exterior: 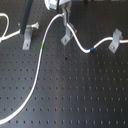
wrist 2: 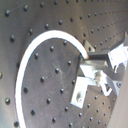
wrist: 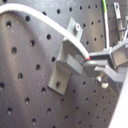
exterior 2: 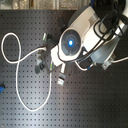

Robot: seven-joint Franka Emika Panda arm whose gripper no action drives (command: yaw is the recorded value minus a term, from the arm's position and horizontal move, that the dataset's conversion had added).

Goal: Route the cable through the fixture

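The long white cable (exterior: 37,70) climbs from the front left of the first exterior view, with its green band (exterior: 44,46) partway up. It arches over the middle slanted grey clip (exterior: 66,36), the fixture. My gripper (exterior: 65,19) is shut on the cable just above this clip. In the first wrist view the cable (wrist: 45,20) lies across the clip's top (wrist: 64,67) and ends between my fingertips (wrist: 90,59). I cannot tell whether it sits in the slot. Past the clip, the cable carries a blue band (exterior: 92,49) and reaches the right slanted clip (exterior: 115,40).
An upright grey clip (exterior: 27,36) stands at the first exterior view's left with another stretch of the same white cable (exterior: 6,31) by it. All rest on a black perforated board (exterior: 85,90). In the second exterior view the arm (exterior 2: 75,42) covers the clips; the cable loop (exterior 2: 17,75) shows.
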